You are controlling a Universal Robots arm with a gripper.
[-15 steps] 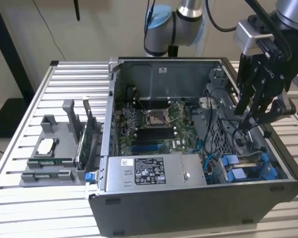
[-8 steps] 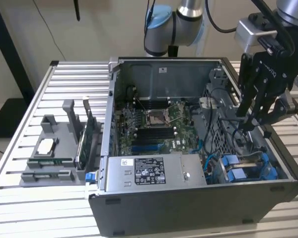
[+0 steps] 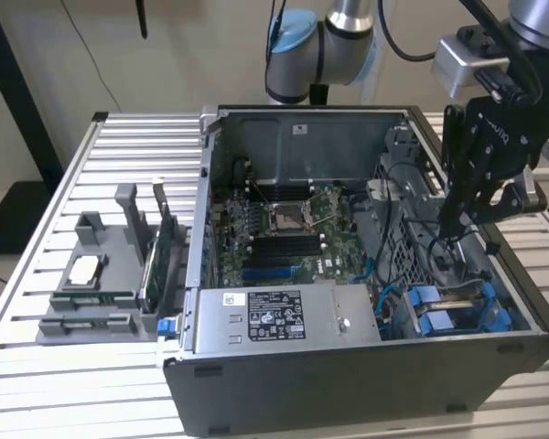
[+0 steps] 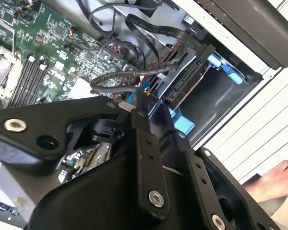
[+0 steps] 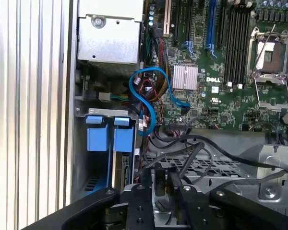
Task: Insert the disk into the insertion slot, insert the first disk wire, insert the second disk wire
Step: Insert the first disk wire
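**Open case, disk in its slot, claw at the wires**

Exterior view. The case (image 3: 348, 384) lies open on a slatted table (image 3: 37, 384). The claw (image 3: 450, 218) hangs inside the case, above the slot (image 3: 457, 320). The slot is in the case's near corner on the exterior view's right, with blue carrier parts showing in it. The power supply (image 3: 274, 315) lies in the case beside the slot. A grey fixture (image 3: 91, 293) holding parts stands outside the case, on the exterior view's left.

Second wrist view. The disk (image 4: 185, 81) stands on edge in the slot, inside the case wall, with its blue frame around it. The claw (image 4: 137, 108) is just beside the disk's open end, at a loop of black wire (image 4: 116, 79). Grip wide or narrow: cannot tell. A hand (image 4: 273, 179) rests outside the case.

First wrist view. The claw (image 5: 163, 189) is over the black wire (image 5: 201, 146) inside the case. The disk (image 5: 122, 167) sits beneath a blue tab. A blue cable (image 5: 151, 91) loops between the board (image 5: 221, 105) and the slot.
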